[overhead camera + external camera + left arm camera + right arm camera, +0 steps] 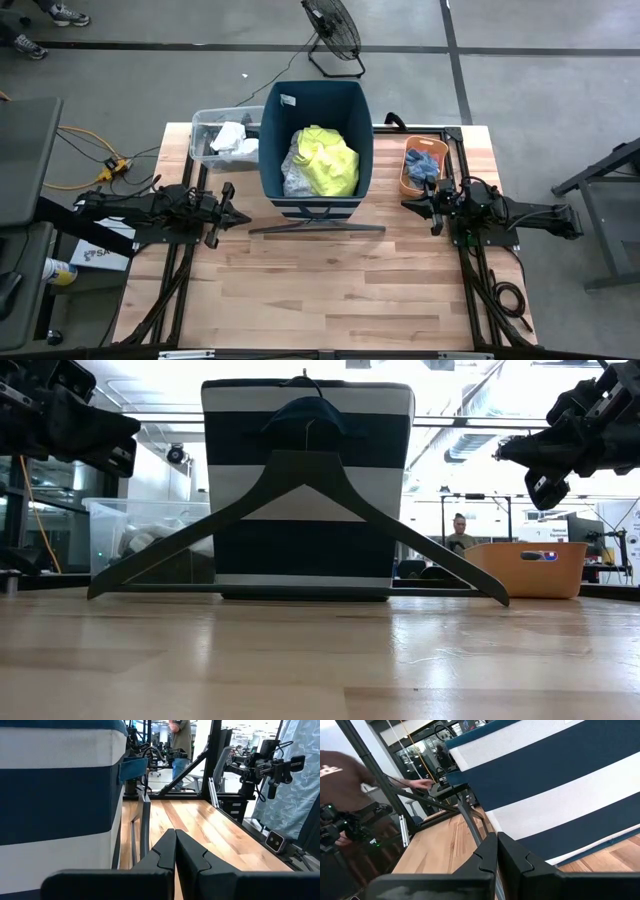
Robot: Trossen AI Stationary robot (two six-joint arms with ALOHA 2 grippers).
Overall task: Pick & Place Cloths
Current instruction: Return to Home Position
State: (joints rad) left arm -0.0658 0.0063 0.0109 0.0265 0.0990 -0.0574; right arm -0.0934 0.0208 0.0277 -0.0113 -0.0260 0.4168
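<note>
From the high view, I see the neon-yellow shirt (328, 160) bunched up in the blue bin (270, 150), touching a pale grey-white cloth (295, 175); small white pieces (232, 138) lie in the clear box (200, 125); a blue piece (425, 165) lies in the orange tub (408, 182); no cloth lies on the tabletop (330, 290); the left arm (160, 210) and right arm (500, 212) sit at the sides, the right one close to the orange tub and its blue cloth.

In the low view, a hanger (300, 510) leans on the striped bin; both arms hang high; I cannot see the cloths well from here.

In the left wrist view, the left jaws are pressed together, holding nothing; the bin wall is just beside them.

In the right wrist view, the right jaws are also closed on nothing, near the bin.

I think these cloths are soft, light and floppy; they will sag and may drag a neighbour along; I would pinch a raised fold on top of the shirt, not a flat part.
</note>
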